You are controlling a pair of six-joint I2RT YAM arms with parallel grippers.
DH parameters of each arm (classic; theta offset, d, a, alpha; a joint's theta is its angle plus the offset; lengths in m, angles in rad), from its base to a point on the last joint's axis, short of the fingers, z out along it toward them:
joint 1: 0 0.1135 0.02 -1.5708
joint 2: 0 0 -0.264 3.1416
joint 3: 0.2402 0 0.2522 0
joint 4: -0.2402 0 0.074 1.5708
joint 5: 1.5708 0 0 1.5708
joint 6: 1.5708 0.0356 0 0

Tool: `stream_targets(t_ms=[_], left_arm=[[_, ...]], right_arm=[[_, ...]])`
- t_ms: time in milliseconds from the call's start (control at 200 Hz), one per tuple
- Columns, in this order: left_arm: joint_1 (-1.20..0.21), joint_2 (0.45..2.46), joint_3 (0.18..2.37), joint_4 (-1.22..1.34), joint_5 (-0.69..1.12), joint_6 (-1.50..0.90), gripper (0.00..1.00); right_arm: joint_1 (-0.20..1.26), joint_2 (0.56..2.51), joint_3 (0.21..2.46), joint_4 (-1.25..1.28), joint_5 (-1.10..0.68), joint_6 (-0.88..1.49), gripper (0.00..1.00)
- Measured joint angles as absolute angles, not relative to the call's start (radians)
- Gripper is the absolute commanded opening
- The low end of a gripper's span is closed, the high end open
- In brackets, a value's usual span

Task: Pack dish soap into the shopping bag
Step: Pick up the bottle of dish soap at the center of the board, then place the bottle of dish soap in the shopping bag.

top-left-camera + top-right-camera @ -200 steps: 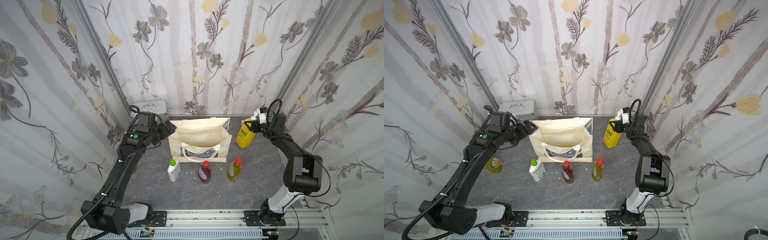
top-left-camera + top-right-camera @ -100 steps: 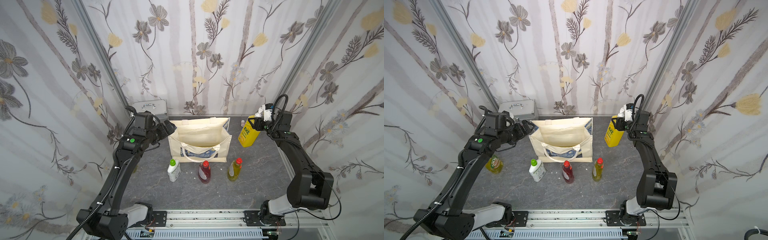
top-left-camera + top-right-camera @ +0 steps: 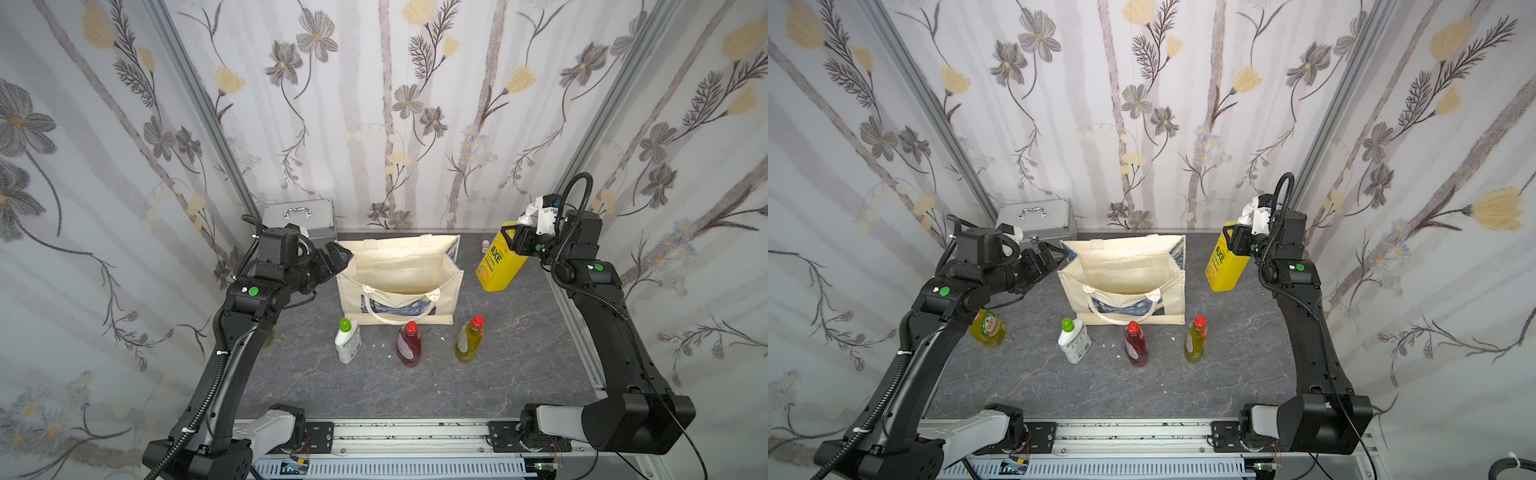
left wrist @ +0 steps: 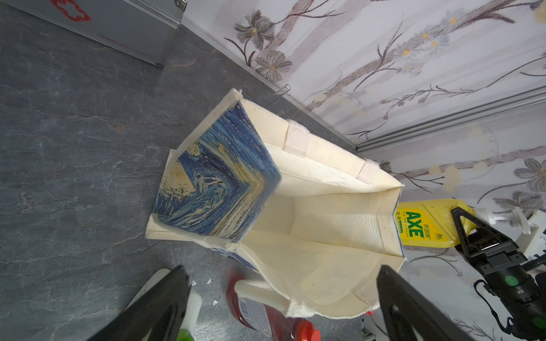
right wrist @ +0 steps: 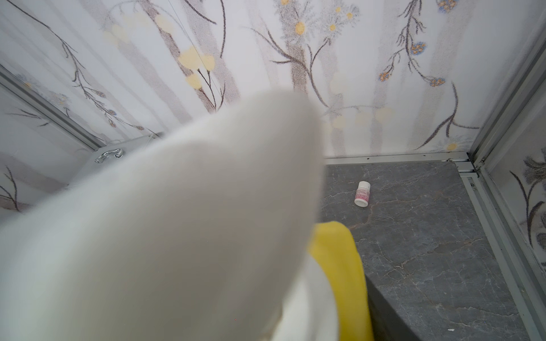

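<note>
Dish soap is found in five bottles about a grey marbled desk [image 3: 519, 374]. Toward the back wall [image 3: 395, 124] the shopping bag [image 3: 399, 270] is stood upright with its mouth wide. Its cream lining is shown in the left wrist view, blue-and-yellow swirls are printed outside, and one loop handle [image 3: 399, 309] is draped over the near face. A silver case [image 3: 299, 218] is set in the back left corner, behind the bag. The big yellow bottle [image 3: 496, 266] is held clear of the desk, tilted, just to the right of the bag. It is gripped at its upper part by the right end effector [image 3: 515, 241], whose fingers are closed on it below the white pump [image 3: 530, 214]; most of the right wrist view is filled by that pump as a blur. The left end effector [image 3: 338, 257] is spread fully open at the bag's upper left corner; whether cloth is touched cannot be told. In front of the bag three smaller bottles are stood in a row, apart from one another: the white green-capped bottle [image 3: 347, 343] at the left, the red bottle [image 3: 408, 347] in the middle, the yellow-green red-capped bottle [image 3: 468, 340] at the right. A second yellow-green bottle [image 3: 988, 328] is seen in a top view at the desk's left edge, partly hidden by the left arm [image 3: 926, 332]. A small white pot [image 5: 362, 195] with a pink label is seen on the desk near the back wall.
</note>
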State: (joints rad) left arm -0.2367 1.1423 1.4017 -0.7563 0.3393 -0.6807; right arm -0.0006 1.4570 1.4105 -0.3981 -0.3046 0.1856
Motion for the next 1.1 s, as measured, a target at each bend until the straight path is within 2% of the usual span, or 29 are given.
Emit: stream_targets(t_ms=[360, 600, 1099], left_arm=[[-0.242, 1.138, 1.412, -0.793, 0.372, -0.695, 1.00], [-0.260, 1.154, 1.438, -0.798, 0.386, -0.699, 1.00], [-0.271, 1.095, 1.353, -0.797, 0.392, -0.707, 1.00]], right_arm=[[0.039, 1.400, 1.617, -0.628, -0.185, 0.297, 0.44], [0.079, 1.396, 1.745, -0.751, -0.166, 0.348, 0.43], [0.155, 1.406, 1.974, -0.831, -0.149, 0.461, 0.43]])
